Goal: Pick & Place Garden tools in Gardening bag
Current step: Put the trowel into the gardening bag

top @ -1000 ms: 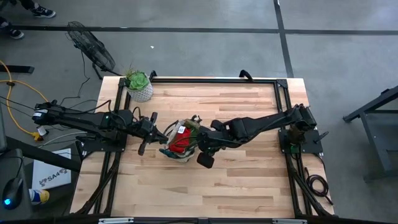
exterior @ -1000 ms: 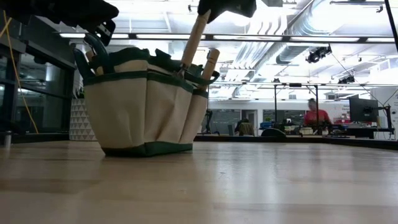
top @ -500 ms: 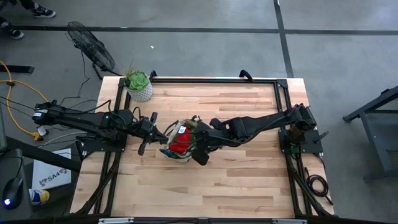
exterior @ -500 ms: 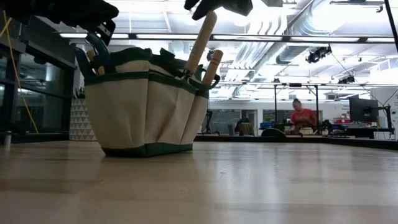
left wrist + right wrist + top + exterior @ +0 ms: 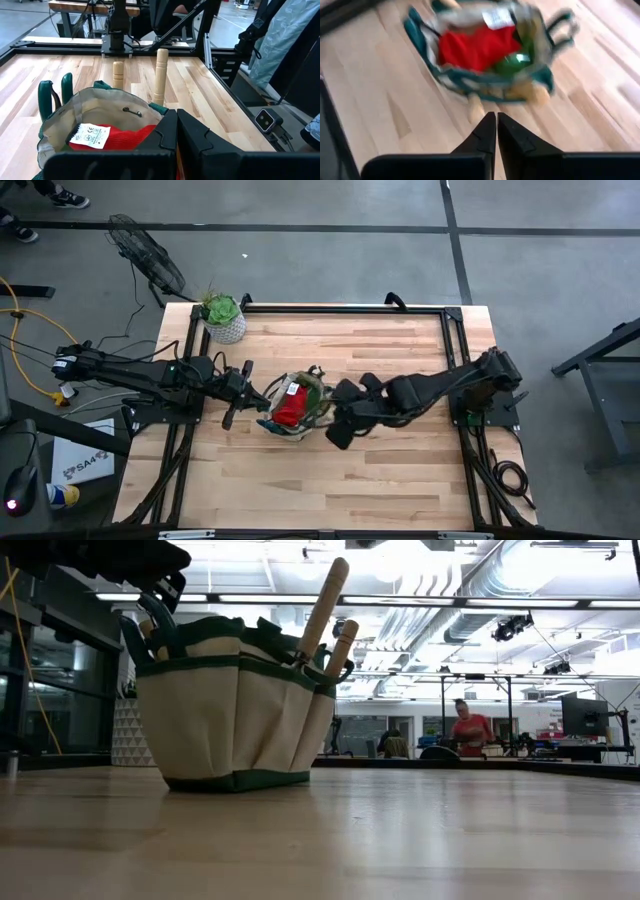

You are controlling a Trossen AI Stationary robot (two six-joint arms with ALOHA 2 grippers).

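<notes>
Your gardening bag (image 5: 292, 407) stands upright near the middle of the table (image 5: 380, 480), a little left of centre. Inside it you can see the red cloth piece (image 5: 122, 140) and a translucent green plastic piece (image 5: 512, 64). Two trowels' pale wooden handles (image 5: 326, 602) stick up out of its right-hand side, and the green-handled pruning shears (image 5: 52, 95) stand in a pocket on its far side.

Your left gripper (image 5: 176, 131) reaches in from the left, stretched high over the table, its jaws closed on nothing just beside the bag's left rim.

Your right gripper (image 5: 496, 126) sits just right of the bag, arm bent and angled down toward it, jaws closed and empty, clear of the handles.
</notes>
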